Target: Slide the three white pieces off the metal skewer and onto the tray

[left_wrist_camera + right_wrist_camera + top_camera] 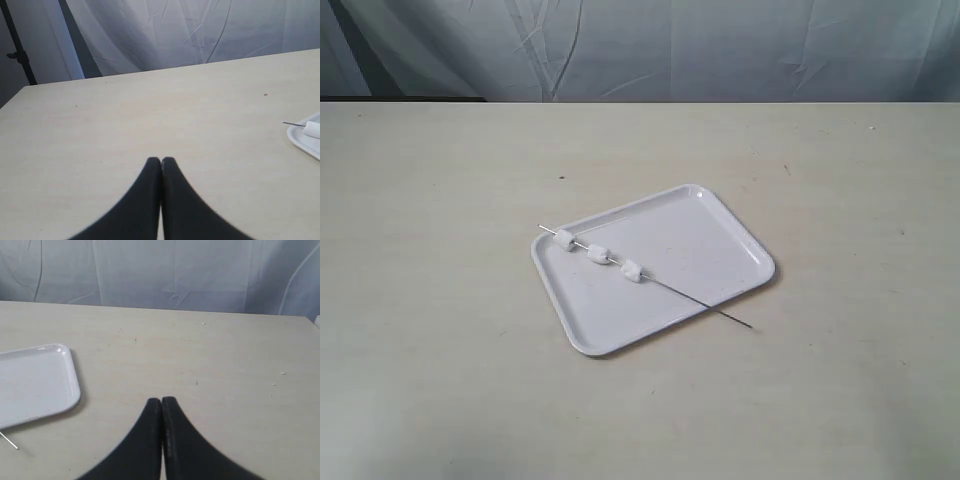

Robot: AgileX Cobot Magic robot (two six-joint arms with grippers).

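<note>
The glossy white tray (700,250) lies near the middle of the table. Across it rests the thin metal skewer (695,297), its bare end sticking out past the tray's near right rim. Three white pieces are threaded on its far left half: one (564,240), a second (598,253) and a third (632,270). In the left wrist view my left gripper (161,160) is shut and empty over bare table, with the skewer tip (292,123) and one white piece (313,129) far off. My right gripper (161,400) is shut and empty too, beside the tray (50,385). Neither gripper shows in the exterior view.
A pale beige table (440,350) carries everything. A wrinkled white cloth backdrop (720,45) hangs behind its far edge. A dark stand pole (17,45) rises beyond the table corner in the left wrist view.
</note>
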